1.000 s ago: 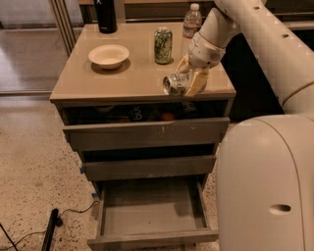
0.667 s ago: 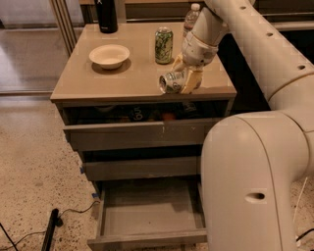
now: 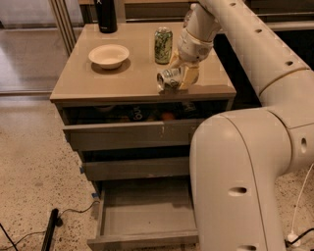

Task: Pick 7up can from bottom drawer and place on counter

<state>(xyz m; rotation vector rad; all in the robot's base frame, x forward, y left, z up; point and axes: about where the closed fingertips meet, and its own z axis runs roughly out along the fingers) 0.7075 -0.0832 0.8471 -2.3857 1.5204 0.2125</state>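
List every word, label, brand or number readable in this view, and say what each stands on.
"X": a white mark, possibly this letter, on the black bottle at the back of the counter.
7up can, gripped sideways in the gripper above the counter's front right: green markings, nothing readable.
Upright green can: pattern too blurred to read.
Contents of the top drawer: print too blurred to read.

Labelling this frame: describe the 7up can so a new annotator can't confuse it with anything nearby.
Start at the beige counter on the drawer cabinet and go to its front edge. There the gripper holds the 7up can on its side between yellow fingers. Unlike the upright green-patterned can behind it, this one is silvery, tipped sideways.
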